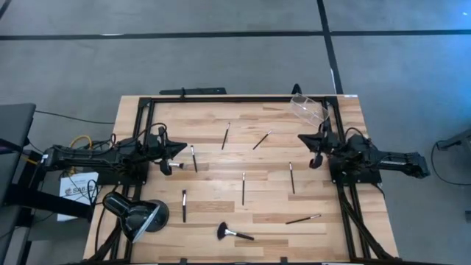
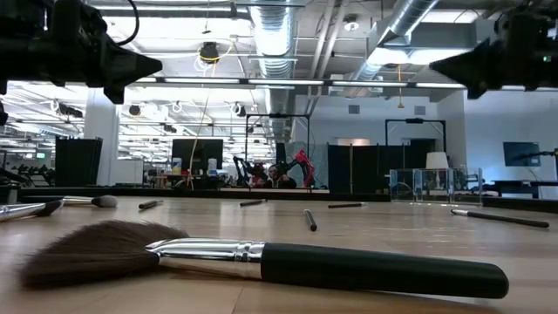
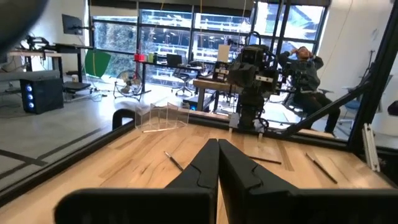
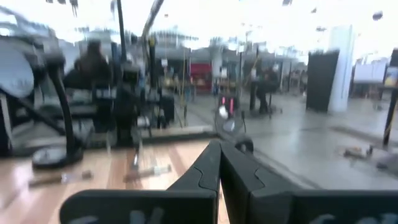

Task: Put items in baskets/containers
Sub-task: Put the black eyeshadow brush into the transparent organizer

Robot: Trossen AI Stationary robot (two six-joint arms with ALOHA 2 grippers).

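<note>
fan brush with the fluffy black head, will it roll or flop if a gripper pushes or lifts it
The fan brush probably won't roll far: its wide flat bristles lie spread on the table. The round black handle looks rigid and glossy, so possibly slippery. The bristles would likely bend if pushed; its slim build suggests it's light.

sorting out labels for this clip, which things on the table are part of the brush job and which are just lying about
Part of the job:
- thin makeup brushes scattered over the table
- fan brush with the fluffy black head, near the front edge
- clear holder at the far right corner
- left gripper and right gripper, both shut and empty

Just lying about:
- black dome lamp at the front left corner
</note>
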